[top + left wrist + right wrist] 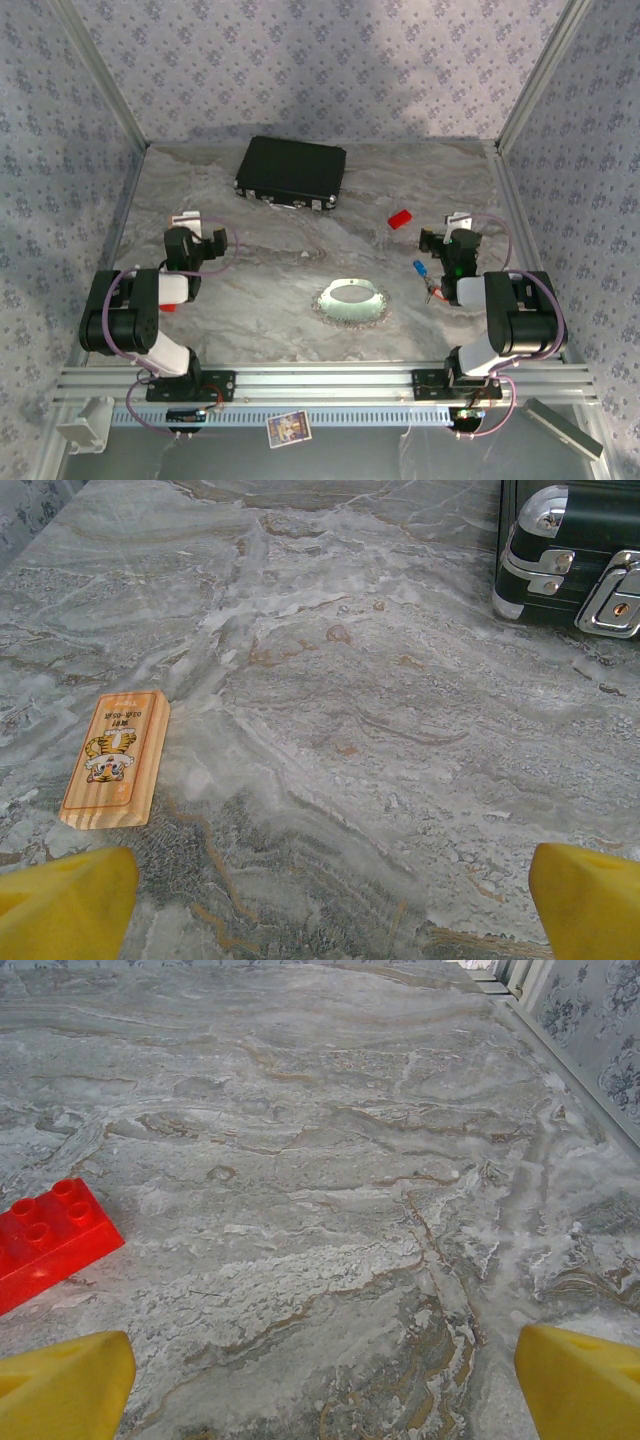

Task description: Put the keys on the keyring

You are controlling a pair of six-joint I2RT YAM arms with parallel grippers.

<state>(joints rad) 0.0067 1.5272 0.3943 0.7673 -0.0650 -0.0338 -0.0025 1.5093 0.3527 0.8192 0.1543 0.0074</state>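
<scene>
Silver keys (420,268) tiny, blurred; left claw (325,905) and right claw (322,1385) both spread apart.

Grey marble-veined tabletop (250,300) with brown streaks, matte. Pale lilac floral-print back wall (320,60), matching left wall (50,200) and right wall (590,200). Slanted silver aluminium frame posts (100,75) at the back corners. Ribbed silver aluminium rail (330,380) along the near edge. Soft light, brighter patch mid back wall.
</scene>
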